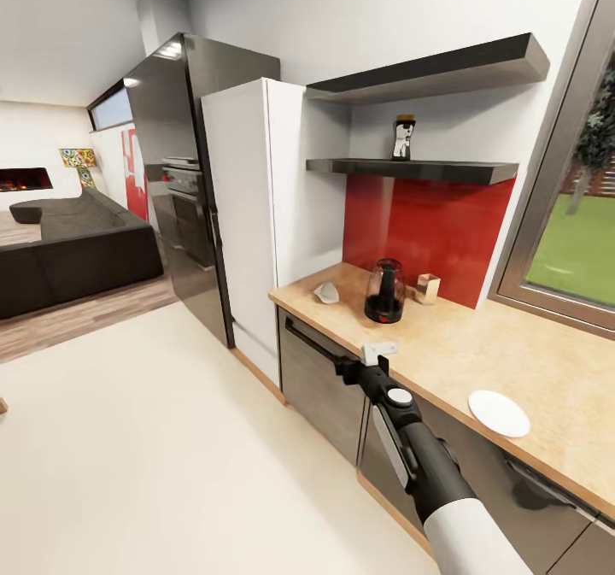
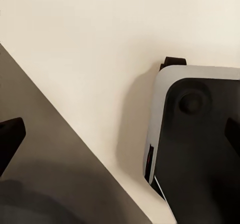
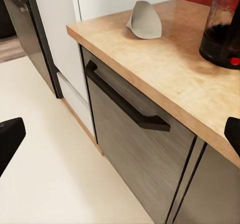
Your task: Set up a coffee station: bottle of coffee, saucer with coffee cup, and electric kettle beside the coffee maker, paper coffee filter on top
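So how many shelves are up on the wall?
2. The thicker upper shelf sits high on the wall; the thinner kitchen shelf hangs below it, above the red panel, with the bottle of coffee standing on it.

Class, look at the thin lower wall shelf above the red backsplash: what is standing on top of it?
On the kitchen shelf stands one item, the bottle of coffee, dark with a white label, near the shelf's middle. The rest of its top surface is seen edge-on from below, so anything lying flat there could not be seen.
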